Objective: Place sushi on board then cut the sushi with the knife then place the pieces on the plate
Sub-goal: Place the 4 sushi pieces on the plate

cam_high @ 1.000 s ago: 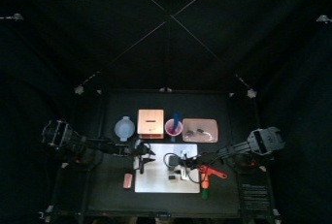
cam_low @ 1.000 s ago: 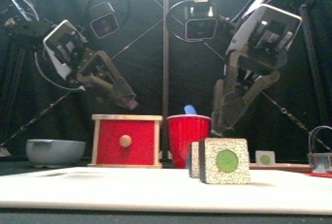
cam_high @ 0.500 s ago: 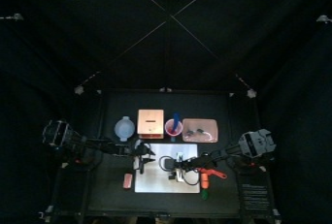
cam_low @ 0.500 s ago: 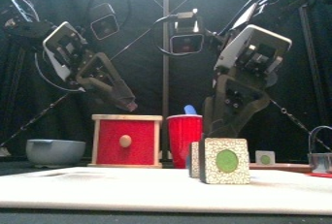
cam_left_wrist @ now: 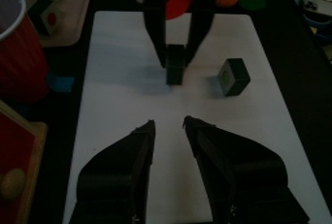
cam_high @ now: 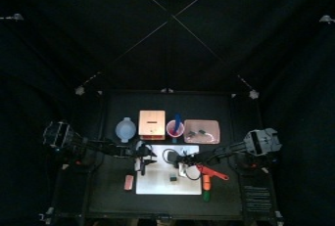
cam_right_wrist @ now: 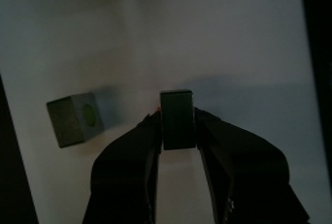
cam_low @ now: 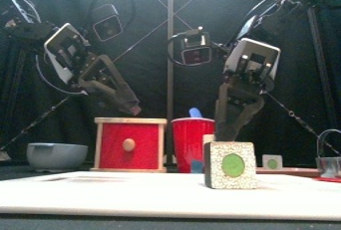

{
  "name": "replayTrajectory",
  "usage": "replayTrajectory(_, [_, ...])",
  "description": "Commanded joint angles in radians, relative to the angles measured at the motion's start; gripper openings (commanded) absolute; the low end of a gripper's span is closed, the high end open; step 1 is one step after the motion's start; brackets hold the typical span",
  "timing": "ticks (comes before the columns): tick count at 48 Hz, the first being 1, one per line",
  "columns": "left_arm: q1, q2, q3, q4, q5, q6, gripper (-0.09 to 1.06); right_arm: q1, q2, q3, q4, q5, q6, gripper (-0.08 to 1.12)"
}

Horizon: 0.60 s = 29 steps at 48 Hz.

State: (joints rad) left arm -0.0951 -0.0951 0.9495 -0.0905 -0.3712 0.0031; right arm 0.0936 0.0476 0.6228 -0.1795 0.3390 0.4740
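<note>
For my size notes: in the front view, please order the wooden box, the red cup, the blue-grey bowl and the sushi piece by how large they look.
1. wooden box
2. red cup and sushi piece: about alike; the piece stands nearest the camera, so I do not rank them.
3. blue-grey bowl

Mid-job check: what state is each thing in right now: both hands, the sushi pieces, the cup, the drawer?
Left hand: open, empty, over the white board.
Right hand: shut.
Held sushi piece: upright between the right hand's fingers, at the board.
Free sushi piece: standing on the board, apart from both hands.
Red cup: upright, blue knife inside.
Red drawer: closed.
</note>
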Motion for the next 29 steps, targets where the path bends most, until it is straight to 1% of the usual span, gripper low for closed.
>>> replayTrajectory(1, [-0.002, -0.003, -0.02, 0.002, -0.005, 0.002, 0.73, -0.063, -0.141, 0.043, 0.012, 0.008, -0.002, 0.62])
replayTrajectory(6, [-0.002, -0.002, -0.02, 0.002, -0.005, 0.003, 0.73, -0.133, -0.225, 0.098, 0.029, 0.023, -0.002, 0.62])
replayTrajectory(16, [-0.002, -0.003, -0.021, 0.002, -0.005, 0.003, 0.73, -0.314, -0.379, 0.218, 0.014, 0.097, -0.003, 0.62])
replayTrajectory(29, [0.003, -0.002, -0.026, 0.002, -0.005, 0.003, 0.73, -0.534, -0.48, 0.316, -0.018, 0.13, -0.003, 0.62])
